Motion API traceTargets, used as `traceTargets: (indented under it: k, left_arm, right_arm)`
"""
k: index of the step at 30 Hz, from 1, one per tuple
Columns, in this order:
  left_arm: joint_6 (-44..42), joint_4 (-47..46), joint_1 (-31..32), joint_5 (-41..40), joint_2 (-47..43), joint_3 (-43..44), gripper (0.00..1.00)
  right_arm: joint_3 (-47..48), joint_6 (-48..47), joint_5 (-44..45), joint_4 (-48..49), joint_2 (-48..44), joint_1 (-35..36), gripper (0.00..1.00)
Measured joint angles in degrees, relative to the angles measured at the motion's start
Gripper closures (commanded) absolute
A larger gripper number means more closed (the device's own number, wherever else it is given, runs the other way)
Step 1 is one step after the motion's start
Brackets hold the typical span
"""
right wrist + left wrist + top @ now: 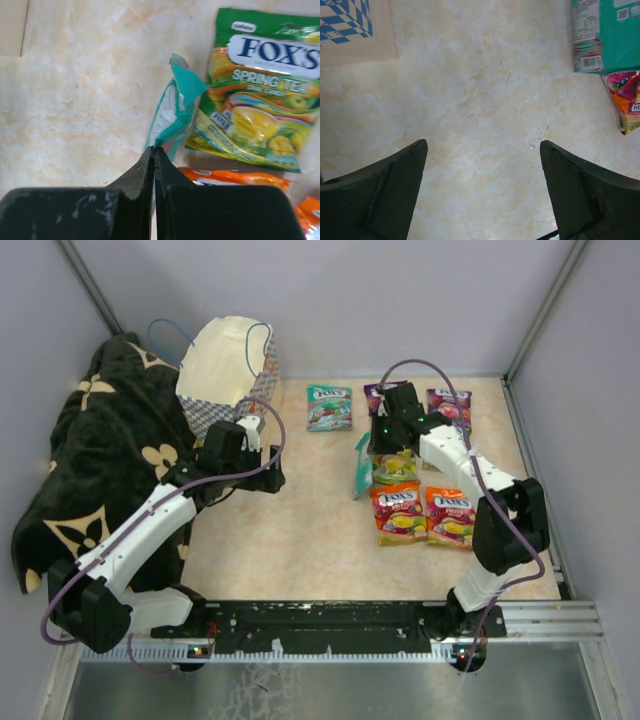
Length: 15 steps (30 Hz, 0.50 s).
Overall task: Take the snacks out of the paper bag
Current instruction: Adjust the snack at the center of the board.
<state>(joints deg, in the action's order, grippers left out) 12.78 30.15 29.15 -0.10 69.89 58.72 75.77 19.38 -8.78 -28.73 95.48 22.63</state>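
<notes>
Left to right, we see the blanket beside the paper bag. The left gripper (482,150) is spread wide over bare table (300,540). The right gripper (154,149) pinches a teal packet (172,115) that stands on edge, just beside the other snacks (398,512), which lie flat.

The left arm (140,530) stretches from the lower left of the top view toward the middle. The left gripper (484,144) points down, fingers wide apart. The right arm (480,490) folds back (elbow at the right) toward the upper middle. The right gripper (154,149) is pressed together on a teal packet (175,105) corner.
</notes>
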Motion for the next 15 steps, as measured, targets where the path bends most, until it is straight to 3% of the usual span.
traceTargets:
  k: [7, 15]
  left_arm:
    - [-0.4, 0.3, 0.0, -1.5, 0.0, 0.7, 0.01]
    - [-0.5, 1.2, 0.0, -3.1, -0.1, 0.7, 0.01]
  right_arm:
    - [8.7, -3.9, 10.8, -11.6, 0.0, 2.7, 1.00]
    - [16.0, -5.0, 15.0, -16.5, 9.9, 7.3, 1.00]
